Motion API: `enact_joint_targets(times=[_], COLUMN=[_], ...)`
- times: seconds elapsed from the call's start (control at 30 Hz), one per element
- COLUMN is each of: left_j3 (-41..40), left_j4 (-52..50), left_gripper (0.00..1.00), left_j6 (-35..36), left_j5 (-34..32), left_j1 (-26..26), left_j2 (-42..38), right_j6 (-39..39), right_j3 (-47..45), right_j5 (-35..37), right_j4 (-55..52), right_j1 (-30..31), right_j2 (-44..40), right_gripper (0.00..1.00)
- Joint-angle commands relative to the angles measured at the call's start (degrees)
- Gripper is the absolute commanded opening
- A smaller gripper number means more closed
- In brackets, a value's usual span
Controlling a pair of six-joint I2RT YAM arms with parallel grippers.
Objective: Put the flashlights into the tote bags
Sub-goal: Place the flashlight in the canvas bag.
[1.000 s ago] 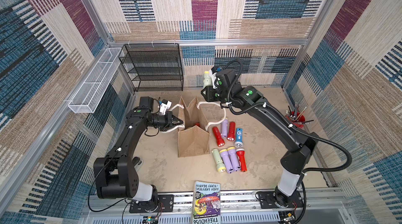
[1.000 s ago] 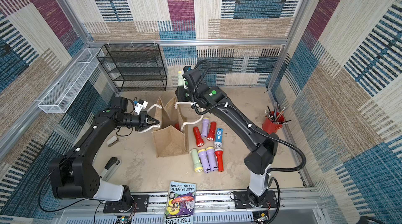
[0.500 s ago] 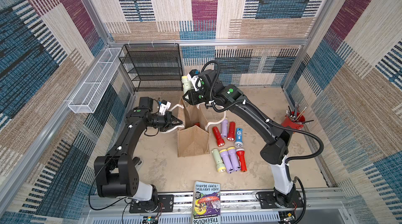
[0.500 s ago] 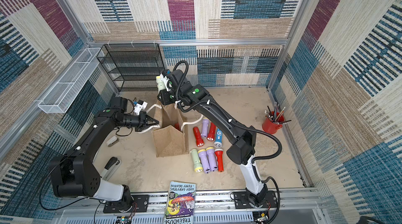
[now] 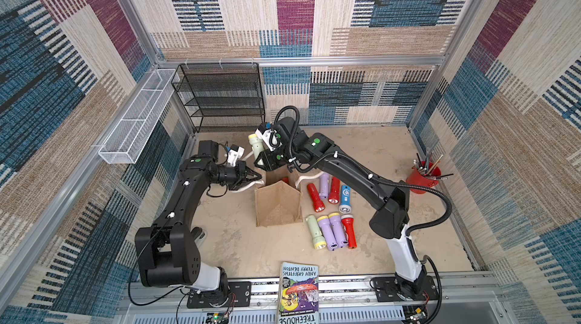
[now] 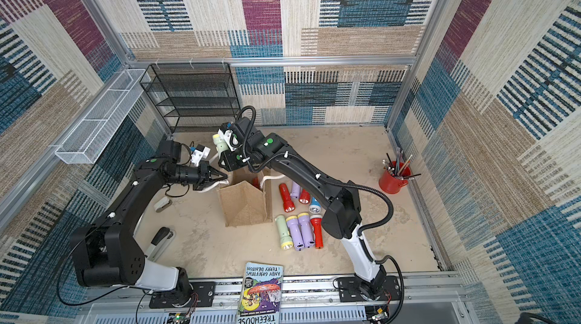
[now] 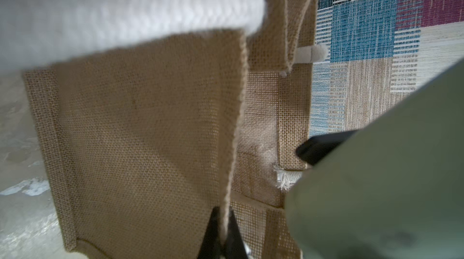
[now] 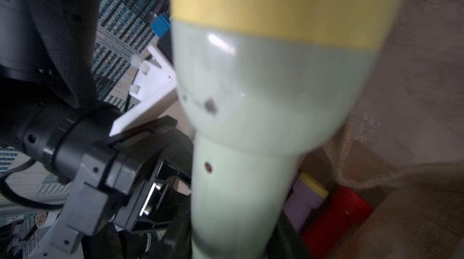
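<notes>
Right pincer [image 5: 263, 158] clamps a pale-green flashlight [image 5: 256, 146], burlap tote [image 5: 276, 206] just below, its rim pinched shut by left pincer [image 5: 256, 177] — two seen inside, eight flashlights [image 5: 325, 233] not yet bagged.

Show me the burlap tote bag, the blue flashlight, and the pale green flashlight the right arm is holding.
burlap tote bag [image 5: 276, 204], in a top view, near side panel.
blue flashlight [image 5: 345, 195], in a top view, barrel.
pale green flashlight [image 8: 263, 81], right wrist view, flared head below the yellow band.

Both top views overlook everything; wrist cameras sit close by the tote bag [image 7: 140, 129].
</notes>
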Motion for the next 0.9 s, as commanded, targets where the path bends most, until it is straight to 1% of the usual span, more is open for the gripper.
enact_joint_targets(times=[0.0,0.13,0.27,0.4,0.63,0.8,0.87], left_j3=[-0.4,-0.9,-1.1,-1.3,-1.6,-1.8,-1.9], left_j4=[2.1,3.7,4.0,3.9,4.1,4.2,4.3], left_gripper=[0.00,0.00,0.00,0.00,0.00,0.00,0.00], left_j6=[-1.0,-1.6,-1.6,-1.5,-1.3,-1.4,-1.4], left_j5=[-1.7,-0.5,1.3,1.5,1.8,2.0,2.0], left_j1=[0.6,1.0,1.0,1.1,1.1,1.1,1.1], left_j2=[-0.9,-1.9,-1.9,-2.2,-2.1,-2.3,-2.3], right_j6=[-0.1,0.0,0.3,0.7,-0.1,-0.4,-0.4], right_j3=[-5.7,-12.7,-16.9,-18.9,-21.3,-23.1,-23.8], right_j5=[-0.8,-1.1,0.1,-0.3,-4.6,-3.6,-2.9], right_j4=[3.8,4.9,4.9,4.7,3.1,1.9,1.8], right_j1=[0.2,0.2,0.2,0.2,0.2,0.2,0.2], right_j2=[-3.5,-5.7,-5.8,-4.9,-2.7,-0.6,0.1], right_gripper=[0.23,0.23,0.23,0.23,0.23,0.24,0.25])
